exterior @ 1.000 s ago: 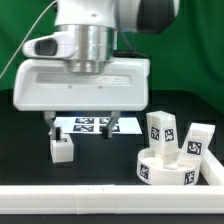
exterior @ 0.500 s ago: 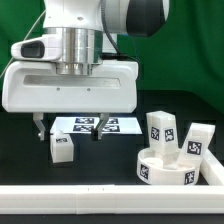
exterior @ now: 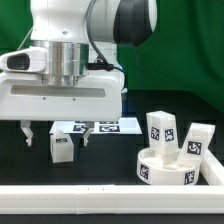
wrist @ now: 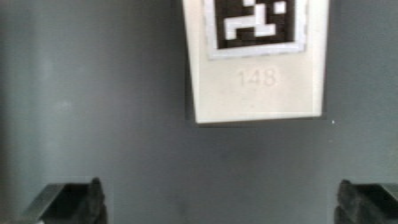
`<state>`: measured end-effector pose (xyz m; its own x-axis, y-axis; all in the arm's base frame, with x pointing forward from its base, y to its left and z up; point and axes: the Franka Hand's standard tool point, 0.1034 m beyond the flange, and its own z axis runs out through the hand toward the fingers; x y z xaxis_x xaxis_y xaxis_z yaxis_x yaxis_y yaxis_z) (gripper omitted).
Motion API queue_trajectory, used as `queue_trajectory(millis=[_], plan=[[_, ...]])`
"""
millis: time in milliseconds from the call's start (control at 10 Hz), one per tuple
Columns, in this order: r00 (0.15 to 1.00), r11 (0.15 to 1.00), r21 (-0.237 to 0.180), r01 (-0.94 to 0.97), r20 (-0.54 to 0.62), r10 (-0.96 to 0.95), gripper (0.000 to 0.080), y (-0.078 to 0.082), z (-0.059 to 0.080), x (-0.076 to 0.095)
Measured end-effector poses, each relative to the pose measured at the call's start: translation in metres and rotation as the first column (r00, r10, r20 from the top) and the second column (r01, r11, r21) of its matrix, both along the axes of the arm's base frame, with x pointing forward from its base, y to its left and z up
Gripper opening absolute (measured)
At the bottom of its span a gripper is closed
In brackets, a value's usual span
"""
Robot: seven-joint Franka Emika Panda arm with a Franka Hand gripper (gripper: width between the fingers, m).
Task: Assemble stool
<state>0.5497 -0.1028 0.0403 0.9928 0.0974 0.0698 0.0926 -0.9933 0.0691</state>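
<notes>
A small white stool leg point(exterior: 61, 147) with a tag lies on the black table, apart from the rest of the kit. My gripper point(exterior: 56, 133) hangs open just above it, one finger on each side. In the wrist view the leg point(wrist: 258, 60) lies ahead of the open gripper point(wrist: 221, 205), with only bare table between the fingertips point(wrist: 71, 203). The round seat disc point(exterior: 160, 171) sits at the exterior view's right. Two more legs point(exterior: 161, 128) point(exterior: 197, 140) stand at its far side, one upright and one leaning.
The marker board point(exterior: 107, 127) lies flat behind the gripper. A long white rail point(exterior: 100, 200) runs along the table's front edge. A green curtain closes the back.
The arm has moved toward the exterior view's left, from in front of the marker board to over the lone leg. The jaws have stayed open.
</notes>
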Motion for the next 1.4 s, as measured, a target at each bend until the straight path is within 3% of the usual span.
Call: queue_trajectory(millis=[100, 200, 400, 800, 1100, 1300, 1400], plan=[[0.993, 0.999, 0.035, 0.032, -0.113, -0.028, 0.0649, 0.01, -0.002, -0.007], [0.983, 0.998, 0.035, 0.043, -0.179, -0.036, 0.0649, 0.012, -0.001, -0.003], [0.94, 0.998, -0.016, 0.065, -0.335, -0.066, 0.0649, 0.005, 0.0, -0.006], [0.825, 0.997, -0.017, 0.08, -0.56, -0.076, 0.0649, 0.009, -0.001, -0.014], [0.725, 0.996, -0.028, 0.088, -0.684, -0.083, 0.0649, 0.012, -0.019, -0.031], [0.608, 0.995, -0.048, 0.083, -0.789, -0.089, 0.0649, 0.008, -0.022, -0.045], [0.555, 0.995, -0.054, 0.086, -0.826, -0.093, 0.0649, 0.007, -0.024, -0.044]])
